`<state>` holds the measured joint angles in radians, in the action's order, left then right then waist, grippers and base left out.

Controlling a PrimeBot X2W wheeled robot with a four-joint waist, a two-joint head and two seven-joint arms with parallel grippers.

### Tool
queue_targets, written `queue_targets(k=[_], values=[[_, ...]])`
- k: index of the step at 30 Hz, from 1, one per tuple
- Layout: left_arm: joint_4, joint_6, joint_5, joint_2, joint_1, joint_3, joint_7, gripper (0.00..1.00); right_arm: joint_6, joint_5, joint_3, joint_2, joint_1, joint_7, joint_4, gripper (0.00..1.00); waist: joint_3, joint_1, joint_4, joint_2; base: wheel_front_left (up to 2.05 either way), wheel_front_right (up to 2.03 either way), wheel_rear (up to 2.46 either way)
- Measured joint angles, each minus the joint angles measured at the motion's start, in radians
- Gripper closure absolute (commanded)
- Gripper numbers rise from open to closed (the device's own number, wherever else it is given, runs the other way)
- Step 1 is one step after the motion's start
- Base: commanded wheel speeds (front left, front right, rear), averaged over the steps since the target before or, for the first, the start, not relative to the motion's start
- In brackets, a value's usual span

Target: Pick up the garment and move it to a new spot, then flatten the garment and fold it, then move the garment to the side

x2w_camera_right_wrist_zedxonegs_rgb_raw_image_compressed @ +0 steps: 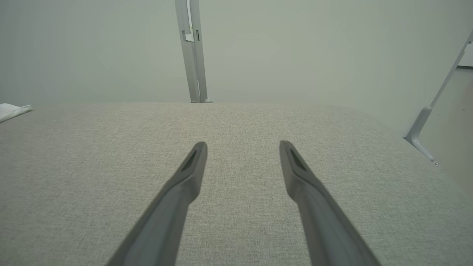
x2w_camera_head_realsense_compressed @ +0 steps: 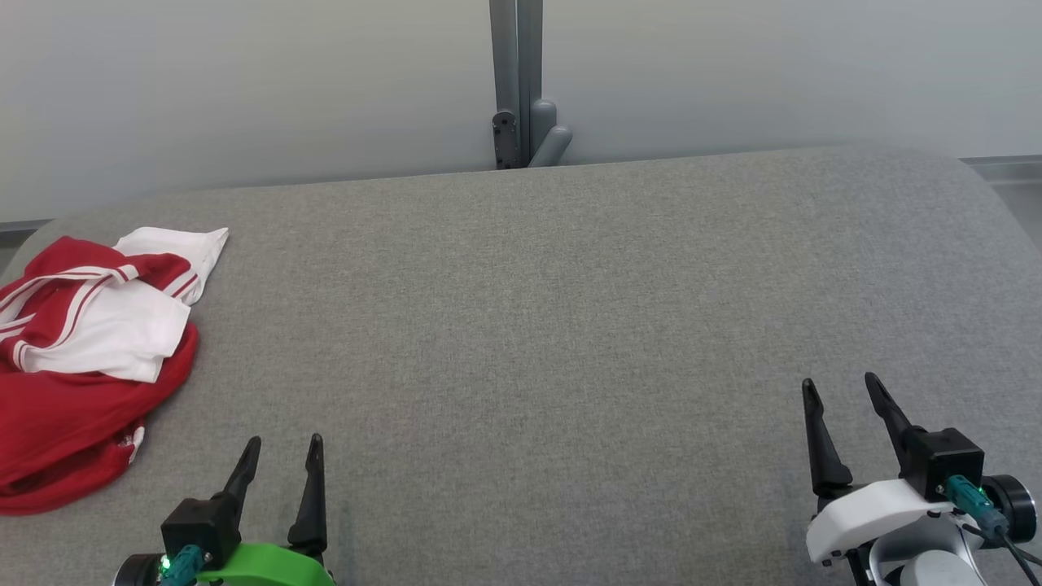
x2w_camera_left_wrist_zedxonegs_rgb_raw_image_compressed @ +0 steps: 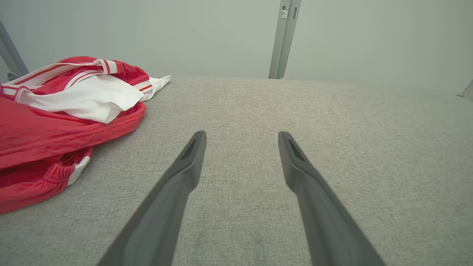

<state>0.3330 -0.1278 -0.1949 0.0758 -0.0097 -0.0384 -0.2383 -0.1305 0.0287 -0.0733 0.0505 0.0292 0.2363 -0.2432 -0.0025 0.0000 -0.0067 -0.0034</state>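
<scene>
Hovering left gripper (x2w_camera_head_realsense_compressed: 285,439) and right gripper (x2w_camera_head_realsense_compressed: 839,379) over the grey bench (x2w_camera_head_realsense_compressed: 529,325), holding jaws apart and empty, not touching the red-and-white garment (x2w_camera_head_realsense_compressed: 81,391) crumpled far left.

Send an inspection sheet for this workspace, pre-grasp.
Surface: grey fabric table, flat.
Job's things: red and white garment, crumpled heap at the table's left edge, not held.
Clutter: nothing seen.
Grippers: left gripper open, beside the garment, apart from it; right gripper open, over the table's right side.
Cables: dark cable from a teal plug at the right wrist.
Surroundings: pale wall behind; grey post at its middle.
</scene>
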Motion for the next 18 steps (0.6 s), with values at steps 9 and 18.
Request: queue_targets(k=[9, 18], values=[[0.019, -0.001, 0.039, -0.003, 0.001, 0.003, -0.015, 0.0, 0.0, -0.035, 0.001, -0.001, -0.004, 0.017, -0.016, 0.0, 0.0, 0.0, -0.001, 0.0, 0.0, 0.0, 0.0], [0.036, -0.001, 0.031, -0.009, 0.001, 0.016, -0.024, 0.0, 0.0, -0.066, 0.007, -0.001, -0.005, 0.026, -0.023, 0.0, -0.002, 0.0, -0.001, 0.0, 0.0, 0.0, 0.0]])
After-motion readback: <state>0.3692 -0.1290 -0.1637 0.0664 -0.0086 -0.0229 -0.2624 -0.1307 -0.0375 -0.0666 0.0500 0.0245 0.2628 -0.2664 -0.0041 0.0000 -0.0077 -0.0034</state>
